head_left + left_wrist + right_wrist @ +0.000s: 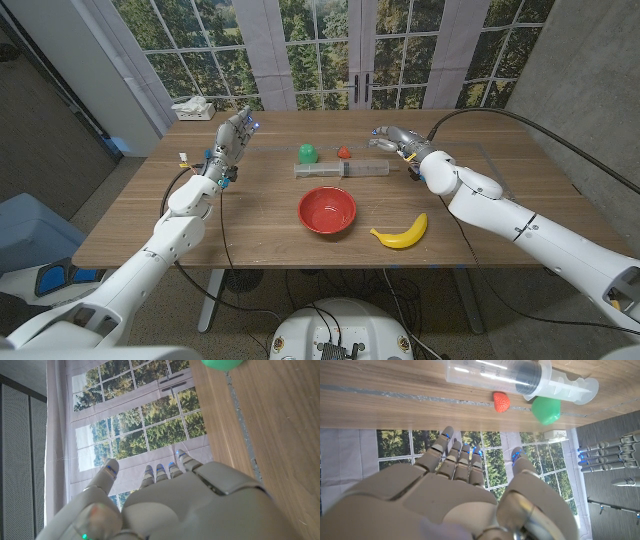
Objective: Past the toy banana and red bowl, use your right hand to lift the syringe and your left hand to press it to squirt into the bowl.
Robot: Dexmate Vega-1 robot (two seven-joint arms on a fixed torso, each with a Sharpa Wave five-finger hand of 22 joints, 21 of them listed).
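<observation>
A large clear syringe point(345, 169) lies on its side on the wooden table, just beyond the red bowl point(327, 210). The yellow toy banana point(401, 233) lies to the bowl's right, nearer me. My right hand point(395, 138) hovers at the syringe's right end, fingers spread and holding nothing. The right wrist view shows this hand point(470, 490) with the syringe point(520, 377) past its fingertips, apart from them. My left hand point(232, 133) is raised over the table's left part, fingers extended and empty. The left wrist view shows the palm side of that hand point(170, 500).
A green toy point(308, 153) and a small red strawberry point(344, 152) sit just behind the syringe. A white box point(195, 108) stands at the far left corner, and a small item point(184, 157) lies near the left edge. Windows rise behind the table.
</observation>
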